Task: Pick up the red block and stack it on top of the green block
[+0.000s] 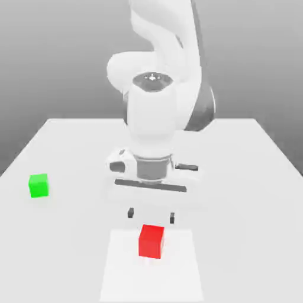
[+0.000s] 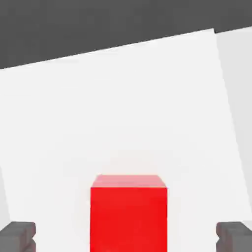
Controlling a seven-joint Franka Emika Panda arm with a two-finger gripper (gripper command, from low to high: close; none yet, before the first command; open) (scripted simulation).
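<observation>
- The gripper (image 1: pixel 151 216) hangs above the table (image 1: pixel 248 177), pointing down, fingers spread wide and holding nothing.
- The red block (image 1: pixel 151 241) rests on the table just in front of the fingertips, apart from them.
- In the hand view, the red block (image 2: pixel 128 214) lies midway between both dark fingertips (image 2: pixel 17 236).
- Red block: solid bright cube, plain matte faces.
- The green block (image 1: pixel 38 185) sits well apart, toward the exterior view's left.

In the hand view the red block (image 2: pixel 128 214) runs off the picture's edge, so its lower part is cut away, and the two dark fingertips (image 2: pixel 17 236) flanking it are likewise clipped. In the exterior view the arm (image 1: pixel 163 35) above the block leaves the frame.
</observation>
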